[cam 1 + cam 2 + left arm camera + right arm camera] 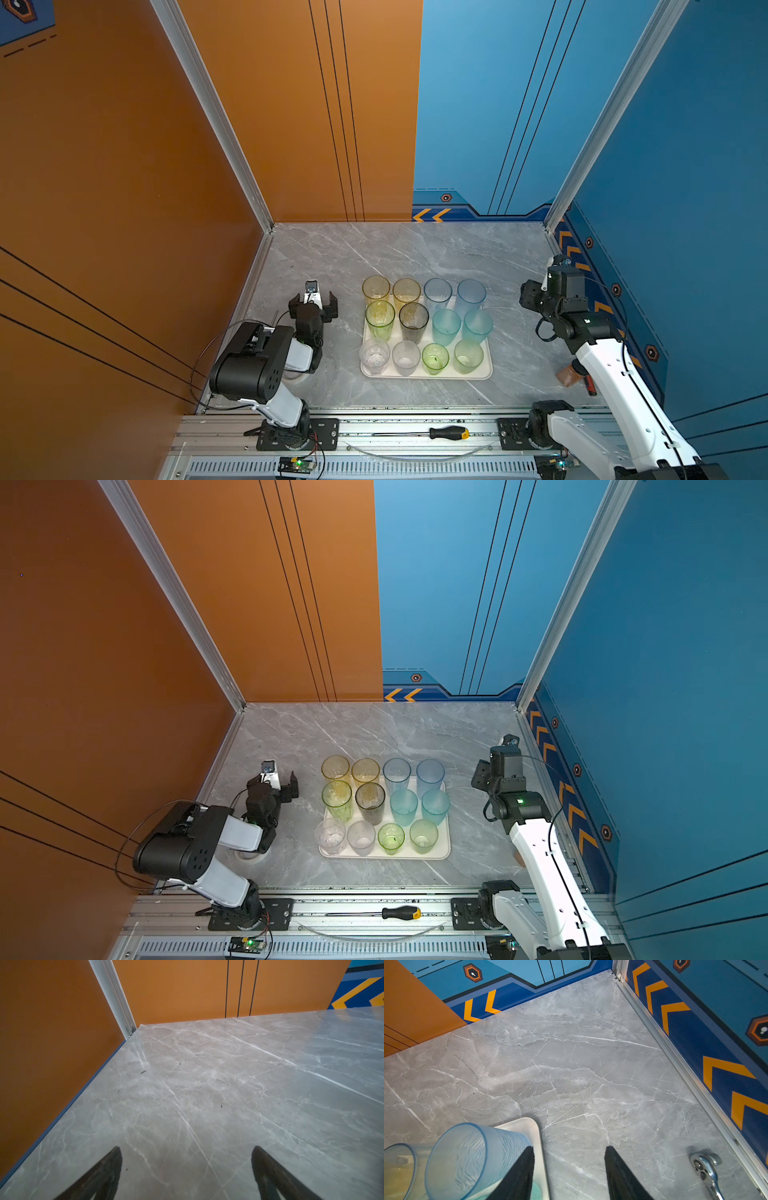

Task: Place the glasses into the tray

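So on the worktop (374, 249) the tray (487, 370) sits middle-front, with all twelve glasses (413, 322) upright in it, three rows of four. Left gripper (314, 296) is spread wide and empty off the tray's left edge. The right gripper (570, 1148) is partly open, also empty, by its far right corner.
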